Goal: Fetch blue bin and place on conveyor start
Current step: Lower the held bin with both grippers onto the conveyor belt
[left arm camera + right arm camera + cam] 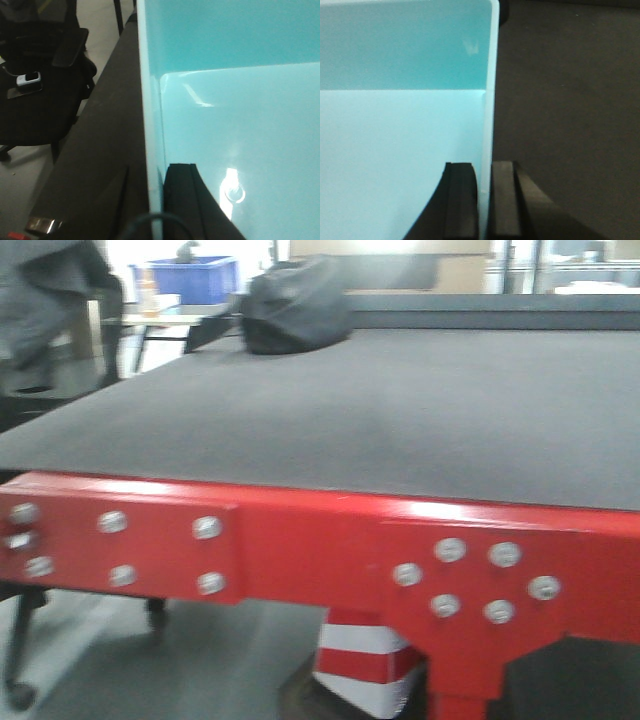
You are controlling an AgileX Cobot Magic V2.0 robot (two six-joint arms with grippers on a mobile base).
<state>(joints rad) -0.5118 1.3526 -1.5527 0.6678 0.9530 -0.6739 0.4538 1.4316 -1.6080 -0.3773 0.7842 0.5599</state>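
Observation:
The blue bin [240, 115] is a pale aqua tub that fills both wrist views [395, 130]; it is out of the front view. My left gripper [155, 202] is shut on its left wall, with one finger [187, 200] inside. My right gripper [484, 200] is shut on its right wall, with one finger [462, 200] inside and one outside. A dark surface lies beside the bin in both wrist views; I cannot tell whether the bin rests on it. The conveyor start [400, 410] shows in the front view as a grey belt with a red bolted frame [300, 540]. Neither gripper shows there.
A dark bag [295, 305] lies on the far left of the belt. A royal-blue crate [190, 278] stands on a table behind. A black office chair [40, 75] is left of the bin. A red-and-white striped block [360, 660] sits under the frame.

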